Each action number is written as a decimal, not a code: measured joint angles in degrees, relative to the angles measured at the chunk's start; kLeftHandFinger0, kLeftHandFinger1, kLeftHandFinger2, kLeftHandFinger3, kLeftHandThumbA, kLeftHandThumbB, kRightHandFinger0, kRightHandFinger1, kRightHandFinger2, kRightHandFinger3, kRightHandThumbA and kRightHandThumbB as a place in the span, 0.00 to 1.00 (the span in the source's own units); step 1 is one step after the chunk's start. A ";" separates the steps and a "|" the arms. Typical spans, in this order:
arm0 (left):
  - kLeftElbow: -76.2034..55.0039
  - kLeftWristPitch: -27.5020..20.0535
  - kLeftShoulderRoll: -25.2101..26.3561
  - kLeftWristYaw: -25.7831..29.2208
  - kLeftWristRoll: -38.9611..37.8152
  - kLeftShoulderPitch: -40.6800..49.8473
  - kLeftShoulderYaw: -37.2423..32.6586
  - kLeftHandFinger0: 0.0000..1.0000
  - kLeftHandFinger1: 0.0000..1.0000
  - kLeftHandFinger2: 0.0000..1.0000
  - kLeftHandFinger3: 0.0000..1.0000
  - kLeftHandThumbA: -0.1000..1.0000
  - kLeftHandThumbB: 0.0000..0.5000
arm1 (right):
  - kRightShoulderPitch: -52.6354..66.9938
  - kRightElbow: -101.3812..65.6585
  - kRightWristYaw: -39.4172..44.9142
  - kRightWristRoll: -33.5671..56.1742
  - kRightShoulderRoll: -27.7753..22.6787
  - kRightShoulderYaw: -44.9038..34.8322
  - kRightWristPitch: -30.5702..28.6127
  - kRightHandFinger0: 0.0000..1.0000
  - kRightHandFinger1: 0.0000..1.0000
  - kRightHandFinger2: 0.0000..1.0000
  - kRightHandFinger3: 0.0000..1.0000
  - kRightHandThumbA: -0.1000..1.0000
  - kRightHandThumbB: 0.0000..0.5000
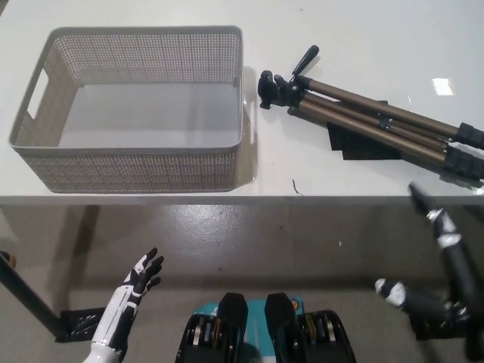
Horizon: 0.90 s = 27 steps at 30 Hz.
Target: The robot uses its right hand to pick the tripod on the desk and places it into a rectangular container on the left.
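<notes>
A folded tripod (370,121) with bronze-coloured metal legs, a black head and a black pan handle lies on its side on the white desk (151,15), and everything else is easiest placed against it. Its head end points toward a grey perforated plastic rectangular container (240,91), which stands just beside that head end with a small gap of bare desk between them; the container's near wall runs close to the desk's front edge, and its pale floor holds nothing. The tripod's legs run away from the container toward the picture's right edge, ending in black feet there, and a flat black patch (363,145) lies under the legs on the desk surface. The black right hand (435,261) hangs well short of the tripod, below and in front of the desk's front edge, under the feet end of the legs; its fingers (446,234) are spread wide apart, one reaching up toward the desk edge and another (397,293) jutting sideways, and it holds and touches nothing. The white left hand (140,278) rests far from the tripod, below the desk edge under the container, its dark-tipped fingers loosely apart and empty.
</notes>
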 measured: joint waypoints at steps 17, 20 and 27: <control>1.13 -0.15 -0.09 -0.01 -0.01 0.75 0.00 1.00 1.00 1.00 1.00 1.00 0.51 | -42.03 12.81 15.61 -14.43 -11.09 4.07 18.02 1.00 1.00 1.00 1.00 1.00 1.00; 1.12 -0.20 -0.10 -0.01 -0.01 0.82 0.00 1.00 1.00 1.00 1.00 1.00 0.51 | -48.03 20.77 17.53 -16.45 -11.03 6.79 20.04 1.00 1.00 1.00 1.00 1.00 1.00; 1.13 -0.39 -0.17 -0.03 -0.11 0.88 0.00 1.00 1.00 1.00 1.00 1.00 0.49 | -60.41 43.04 20.58 -20.79 -9.82 12.84 24.13 1.00 1.00 1.00 1.00 1.00 1.00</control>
